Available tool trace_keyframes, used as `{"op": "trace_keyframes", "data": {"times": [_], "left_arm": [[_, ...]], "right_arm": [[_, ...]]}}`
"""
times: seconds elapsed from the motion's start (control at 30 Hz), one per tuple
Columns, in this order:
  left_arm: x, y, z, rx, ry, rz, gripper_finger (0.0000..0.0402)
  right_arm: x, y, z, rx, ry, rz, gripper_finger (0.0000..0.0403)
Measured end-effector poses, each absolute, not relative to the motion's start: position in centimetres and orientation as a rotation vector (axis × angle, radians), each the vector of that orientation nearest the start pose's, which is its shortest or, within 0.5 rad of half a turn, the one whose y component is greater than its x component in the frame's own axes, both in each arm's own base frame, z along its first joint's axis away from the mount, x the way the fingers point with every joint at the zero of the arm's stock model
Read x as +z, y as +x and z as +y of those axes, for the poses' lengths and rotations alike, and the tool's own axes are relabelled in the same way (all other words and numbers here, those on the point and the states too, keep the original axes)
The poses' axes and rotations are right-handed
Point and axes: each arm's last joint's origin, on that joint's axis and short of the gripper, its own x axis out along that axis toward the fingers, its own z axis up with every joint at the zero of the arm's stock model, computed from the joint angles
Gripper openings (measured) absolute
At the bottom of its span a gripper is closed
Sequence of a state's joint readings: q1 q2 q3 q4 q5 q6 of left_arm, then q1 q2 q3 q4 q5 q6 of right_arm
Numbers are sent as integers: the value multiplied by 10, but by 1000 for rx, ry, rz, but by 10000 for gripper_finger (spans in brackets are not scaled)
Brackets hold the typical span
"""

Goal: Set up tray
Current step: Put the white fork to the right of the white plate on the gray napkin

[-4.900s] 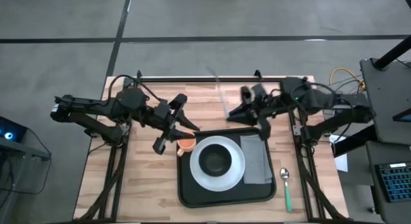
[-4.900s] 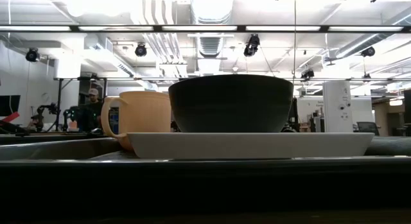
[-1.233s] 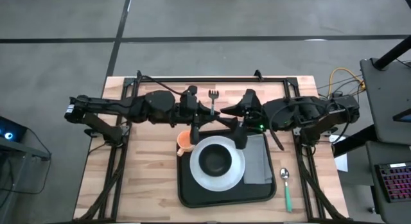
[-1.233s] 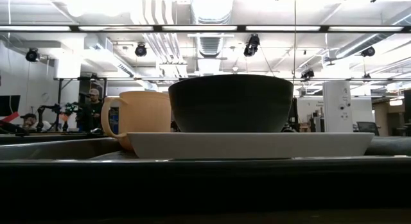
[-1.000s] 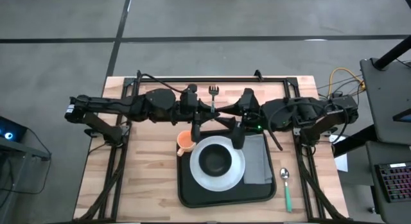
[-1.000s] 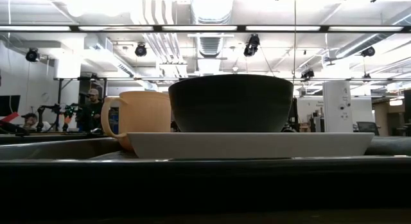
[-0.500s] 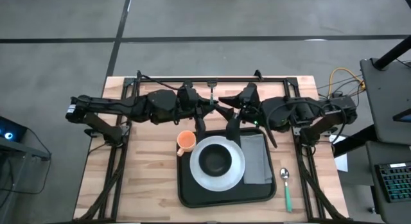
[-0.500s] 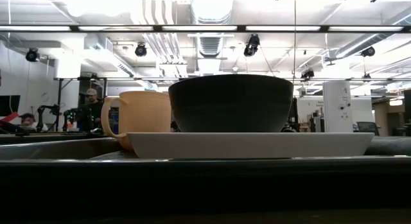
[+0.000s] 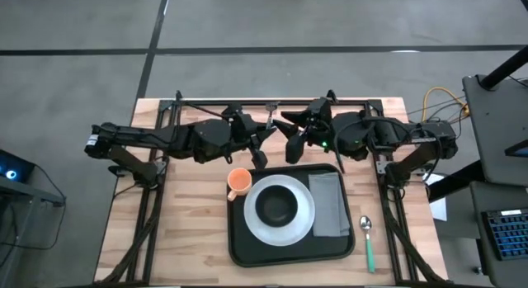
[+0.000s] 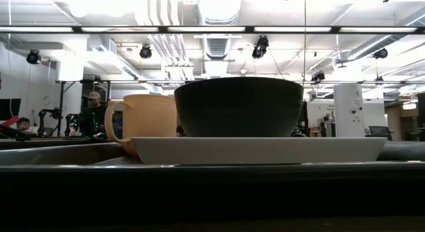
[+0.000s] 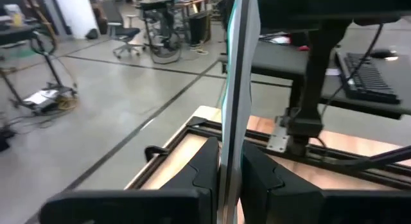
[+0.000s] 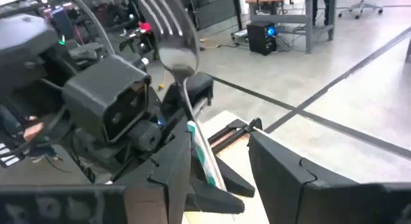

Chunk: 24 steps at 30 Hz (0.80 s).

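High view: the left gripper (image 9: 262, 138), fingers clamped on the fork (image 9: 270, 117), has lifted it toward the right gripper's (image 9: 294, 131) spread fingers, behind the tray (image 9: 239, 247).

- Cup (image 9: 238, 182) sitting on the tray (image 9: 186, 230) just left of the plate (image 9: 301, 222).
- Bowl (image 9: 278, 205) resting on the plate.
- Cloth (image 9: 329, 207) lying beside the plate.
- Spoon (image 9: 368, 241) lying on the table.

Table: I see a light wooden slatted table (image 9: 181, 230).
Tray: black tray (image 9: 239, 247) lies on the table.
Cup: orange cup (image 9: 238, 182) stands in the tray's upper-left corner.
Spoon: green-handled spoon (image 9: 368, 241) lies just right of the tray.
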<state>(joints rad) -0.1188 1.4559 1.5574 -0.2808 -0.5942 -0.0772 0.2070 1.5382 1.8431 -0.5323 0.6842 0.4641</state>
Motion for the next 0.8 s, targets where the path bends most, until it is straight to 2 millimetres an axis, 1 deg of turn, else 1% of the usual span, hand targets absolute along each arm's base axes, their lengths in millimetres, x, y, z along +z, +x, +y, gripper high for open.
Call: {"op": "trace_keyframes", "data": {"times": [0.2, 0.33, 0.43, 0.6, 0.8], "left_arm": [[431, 319, -20, 523, 70, 178, 17], [423, 327, -21, 527, 126, 216, 17], [419, 331, -22, 526, 136, 232, 17], [420, 330, -21, 543, 142, 235, 17], [426, 328, -21, 558, 158, 231, 17]], "right_arm": [[472, 319, 43, -522, 354, 110, 139], [470, 322, 41, -532, 362, 110, 142], [468, 324, 41, -534, 360, 117, 144], [467, 324, 40, -542, 384, 122, 138], [466, 324, 39, -546, 395, 120, 127]]}}
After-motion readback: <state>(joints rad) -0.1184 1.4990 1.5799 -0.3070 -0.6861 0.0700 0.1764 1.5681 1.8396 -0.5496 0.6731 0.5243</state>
